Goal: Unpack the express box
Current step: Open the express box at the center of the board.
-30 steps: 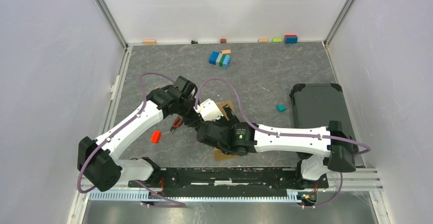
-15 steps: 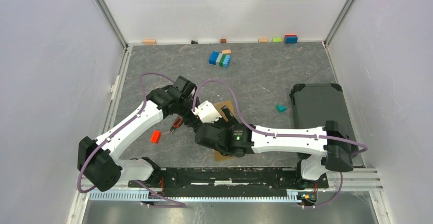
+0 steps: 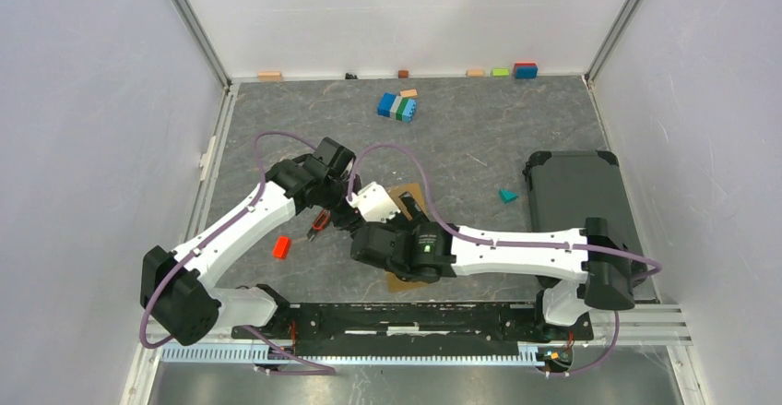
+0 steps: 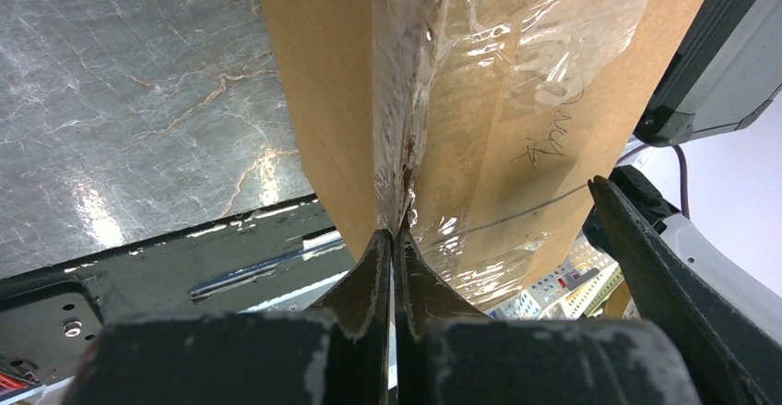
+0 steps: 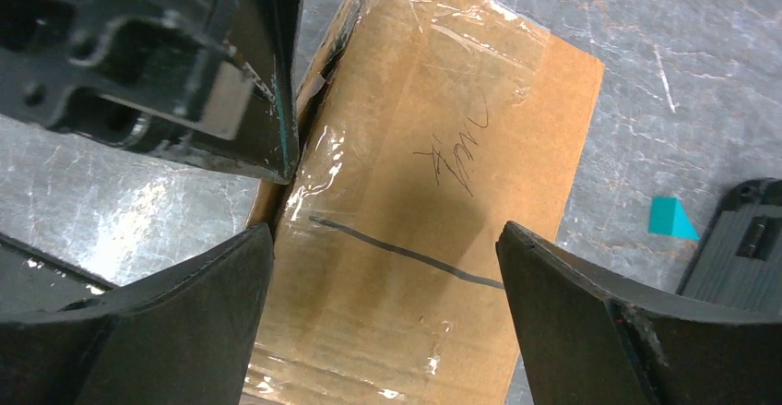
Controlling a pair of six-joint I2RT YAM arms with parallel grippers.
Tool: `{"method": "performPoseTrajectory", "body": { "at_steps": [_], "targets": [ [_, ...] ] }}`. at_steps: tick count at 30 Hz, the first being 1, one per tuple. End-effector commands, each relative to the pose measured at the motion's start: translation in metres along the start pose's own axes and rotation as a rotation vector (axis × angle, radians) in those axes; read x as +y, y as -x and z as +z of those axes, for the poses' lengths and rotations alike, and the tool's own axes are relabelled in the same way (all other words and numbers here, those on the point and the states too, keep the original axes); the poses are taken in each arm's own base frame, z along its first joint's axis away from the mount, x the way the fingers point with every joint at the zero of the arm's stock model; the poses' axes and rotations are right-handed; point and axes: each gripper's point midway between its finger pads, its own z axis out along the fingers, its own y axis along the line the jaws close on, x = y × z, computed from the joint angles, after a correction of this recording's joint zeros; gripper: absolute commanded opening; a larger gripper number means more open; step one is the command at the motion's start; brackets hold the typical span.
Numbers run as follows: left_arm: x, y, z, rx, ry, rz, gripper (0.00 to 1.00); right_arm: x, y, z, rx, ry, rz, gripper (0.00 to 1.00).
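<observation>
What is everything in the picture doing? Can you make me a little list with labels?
box: brown express box, closed, clear tape over its seam, pen scribble on top
left gripper: shut, tips at the taped corner
right gripper: open, one finger on each side of the box
nearby: red block, teal wedge, black tray
farther off: blue-green blocks
unpacked: not yet
</observation>
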Motion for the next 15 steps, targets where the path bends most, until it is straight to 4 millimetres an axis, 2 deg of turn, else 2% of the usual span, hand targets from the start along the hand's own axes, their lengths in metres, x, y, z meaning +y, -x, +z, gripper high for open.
{"method": "performPoseTrajectory", "body": {
  "at_steps": [1,8,15],
  "targets": [
    [0.004,-0.001,0.006,0.013,0.037,-0.013,0.02,-0.018,-0.027,0.001,0.091,-0.177,-0.156,0.95],
    [0.017,0.002,0.009,0.024,0.098,0.03,0.02,-0.038,0.0,-0.019,0.016,-0.356,-0.223,0.85],
    [0.023,0.001,0.012,0.042,0.123,0.042,0.02,-0.05,0.008,-0.024,-0.015,-0.434,-0.263,0.79]
  ]
}}
